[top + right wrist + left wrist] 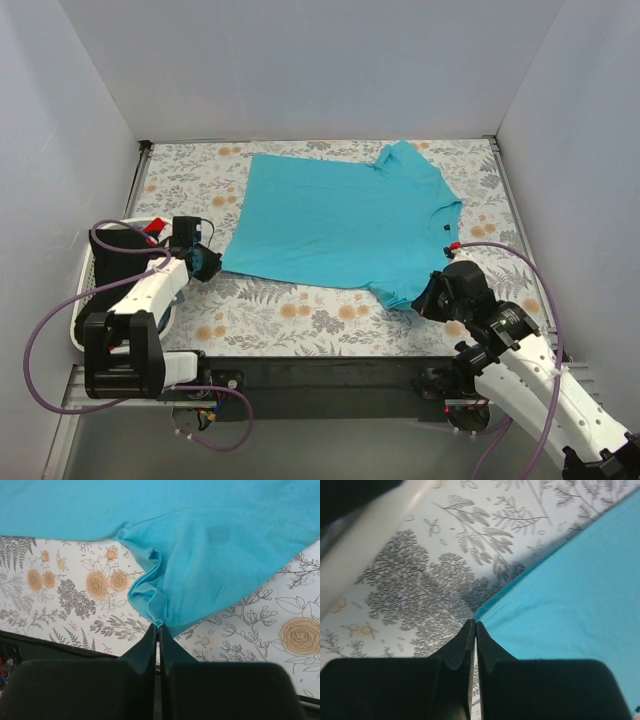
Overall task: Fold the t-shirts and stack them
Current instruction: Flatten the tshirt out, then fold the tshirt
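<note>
Black fingers fill the bottom of both wrist views, and each pair is pressed together with no gap. The left gripper (474,622) meets the very corner of the turquoise t-shirt (340,225), and I judge that corner nipped between the tips, though only a sliver could be caught. The right gripper (159,626) pinches the bunched tip of the near sleeve, where the cloth puckers into folds just above the fingers.

From above, the shirt lies flat on the flowered table (300,320), its long axis running left to right: hem toward my left arm, collar toward my right. Both claws sit on its near edge, so all the cloth lies beyond them, toward the far wall. Each arm is nearest its own end, which suits a lengthwise fold carrying the near edge over to the far one.

Just beside my left arm stands the white basket (85,300), with dark and red cloth in it; its rim shows in the left wrist view. That is the only thing I could brush. The far half of the shirt has nothing on it.
</note>
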Robot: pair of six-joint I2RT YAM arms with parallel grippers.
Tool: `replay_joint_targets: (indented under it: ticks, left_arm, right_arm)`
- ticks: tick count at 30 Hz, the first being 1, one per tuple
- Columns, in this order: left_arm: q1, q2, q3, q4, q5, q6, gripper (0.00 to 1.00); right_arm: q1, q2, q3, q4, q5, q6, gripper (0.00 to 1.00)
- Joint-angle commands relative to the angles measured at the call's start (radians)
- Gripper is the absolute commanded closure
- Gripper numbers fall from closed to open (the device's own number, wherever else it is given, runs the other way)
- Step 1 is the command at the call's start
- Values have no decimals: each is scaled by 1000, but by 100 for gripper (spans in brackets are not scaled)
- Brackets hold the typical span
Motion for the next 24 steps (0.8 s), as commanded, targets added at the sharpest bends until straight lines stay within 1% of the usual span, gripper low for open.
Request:
replay_joint_targets:
  ticks: [1, 5, 7, 10, 13, 17, 20, 24]
  left_arm:
    - [4, -60, -24, -81, -117, -12, 100]
    - [5, -67, -18, -101, -142, -9, 100]
    - [5, -63, -17, -96, -139, -9, 100]
    - [5, -38, -4, -81, -119, -2, 100]
    - [4, -2, 22, -57, -79, 18, 100]
    - [5, 38, 68, -17, -18, 48, 100]
    - [5, 84, 124, -12, -2, 60, 100]
    - [5, 153, 209, -12, -1, 72, 100]
  right_arm:
    - [13, -50, 89, -103, 22, 30, 99]
    - [15, -70, 169, -171, 55, 18, 99]
    - [13, -64, 212, -180, 81, 7, 99]
    - [13, -27, 231, -177, 114, -17, 99]
    - [15, 19, 234, -146, 133, -37, 99]
    - [13, 71, 251, -79, 211, -79, 99]
    - [15, 136, 281, -21, 249, -120, 99]
    - [15, 270, 342, 30, 332, -166, 99]
